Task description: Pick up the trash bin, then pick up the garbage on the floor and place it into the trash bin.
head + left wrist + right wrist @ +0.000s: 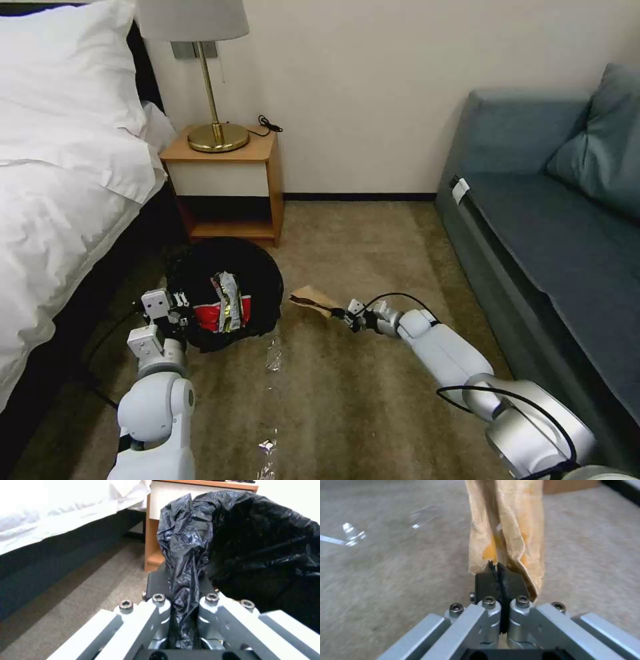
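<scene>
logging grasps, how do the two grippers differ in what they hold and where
The left gripper has its jaws shut on the black liner at the trash bin rim; the right gripper has its jaws shut on the brown paper bag. The left gripper sits beside the bed; the right gripper reaches mid-carpet, bag pointing toward the bin. Both are closed, only the right one low near the floor.

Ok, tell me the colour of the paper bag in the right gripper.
Light brown paper bag, with yellowish stains; right wrist view shows it best.

Glossy crinkled plastic bin liner (253, 537), matt creased brown paper bag (506, 522)
</scene>
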